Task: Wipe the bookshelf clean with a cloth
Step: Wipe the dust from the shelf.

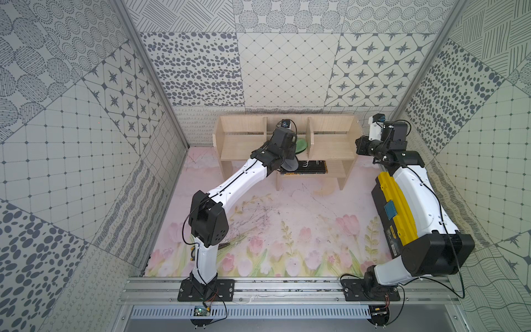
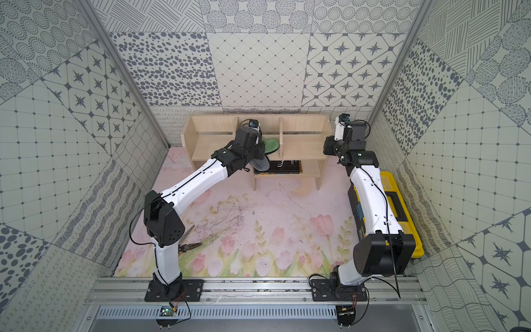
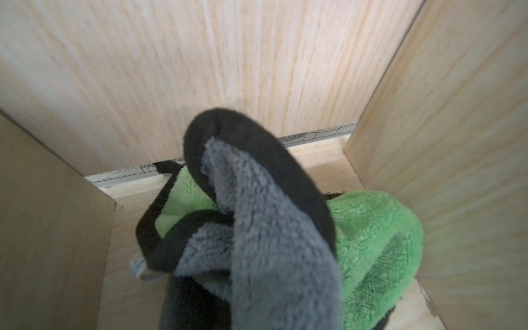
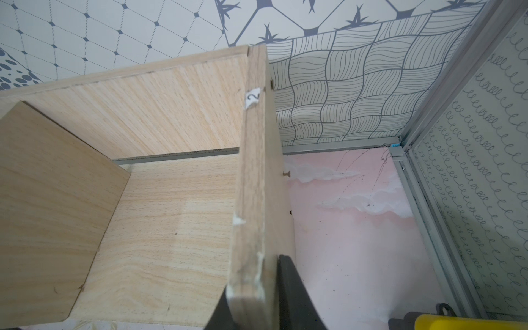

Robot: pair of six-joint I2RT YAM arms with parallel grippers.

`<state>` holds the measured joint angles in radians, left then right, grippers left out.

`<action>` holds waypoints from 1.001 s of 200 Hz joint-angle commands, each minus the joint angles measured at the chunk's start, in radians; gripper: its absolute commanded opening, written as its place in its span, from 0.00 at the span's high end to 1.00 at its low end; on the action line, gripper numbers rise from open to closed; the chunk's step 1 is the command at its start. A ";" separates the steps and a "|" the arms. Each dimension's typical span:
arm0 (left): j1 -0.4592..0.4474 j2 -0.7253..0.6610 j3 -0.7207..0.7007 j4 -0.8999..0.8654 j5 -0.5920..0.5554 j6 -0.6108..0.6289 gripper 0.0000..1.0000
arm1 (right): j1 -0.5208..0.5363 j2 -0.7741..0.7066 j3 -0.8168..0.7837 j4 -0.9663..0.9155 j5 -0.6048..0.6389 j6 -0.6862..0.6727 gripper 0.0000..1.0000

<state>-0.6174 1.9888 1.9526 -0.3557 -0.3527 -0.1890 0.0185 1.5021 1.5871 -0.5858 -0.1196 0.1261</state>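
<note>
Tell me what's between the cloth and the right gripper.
An upright divider, then the bare end compartment of the bookshelf; both top views and the right wrist view show it.

**Fig. Enclosed robot test cell in a laboratory.**

Printed patterned wall panels (image 1: 287,72) close three sides, held in bare aluminium posts (image 1: 149,74). The floor is a printed tulip mat (image 1: 287,230), scuffed with dark marks. The left arm (image 1: 238,178) and right arm (image 1: 413,195) are bolted by black base plates (image 1: 224,289) to an aluminium rail (image 1: 287,290) at the front edge. Loose wiring, a small circuit board (image 1: 201,310) and a slotted cable duct (image 1: 287,312) lie below. A pale-wood bookshelf (image 1: 238,146) and a yellow-and-black toolbox (image 1: 393,201) stand on the mat.
</note>
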 commanded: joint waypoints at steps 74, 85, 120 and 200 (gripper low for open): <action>0.076 0.192 0.478 -0.182 -0.058 0.009 1.00 | 0.028 -0.050 -0.041 0.023 -0.228 0.117 1.00; 0.079 0.181 0.450 -0.185 -0.069 0.017 1.00 | 0.029 -0.052 -0.044 0.024 -0.232 0.118 1.00; 0.058 0.115 0.279 -0.156 -0.026 0.025 1.00 | 0.029 -0.054 -0.053 0.029 -0.231 0.115 1.00; -0.025 0.058 0.119 -0.053 0.124 -0.053 1.00 | 0.029 -0.065 -0.066 0.035 -0.235 0.115 1.00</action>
<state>-0.6197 2.0296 2.0319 -0.4263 -0.3367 -0.1986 0.0170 1.4738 1.5383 -0.5407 -0.1329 0.1242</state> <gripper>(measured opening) 0.135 0.200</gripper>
